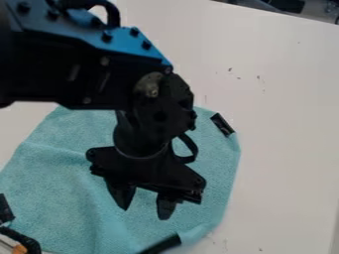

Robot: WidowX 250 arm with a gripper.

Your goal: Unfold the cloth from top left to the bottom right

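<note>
Turquoise cloth (59, 173): spread on the white worktop (285, 124), well apart from the worktop's far edge; outline rounded, with soft creases.
Cloth, folds: one broad ridge runs down the nearer part of the fabric; the nearer right margin is bunched beside a dark strip.
Dark strips: three in number; the first (222, 124) lies at the cloth's far right margin, the second (5, 208) on its left side, the third (162, 244) at its near margin.
End effector: black two-finger gripper (144, 212), pointing down over the middle of the cloth; fingers parted, with turquoise fabric visible in the gap and nothing held between them. Whether the fingertips touch the cloth cannot be told.
Arm (99, 39): black, with a blue upper face; enters from the upper left and crosses above the cloth's far left portion, hiding part of its margin.
Cable loop (187, 149): black, curved outward at the right side of the wrist, above the gripper's fingers.
Lower left corner of view: a dark, cord-like object (23, 240) beside a small orange piece (20, 249); both cut off, identity unclear.
Worktop surface: small dark specks (258, 77) between the cloth and the far edge.
</note>
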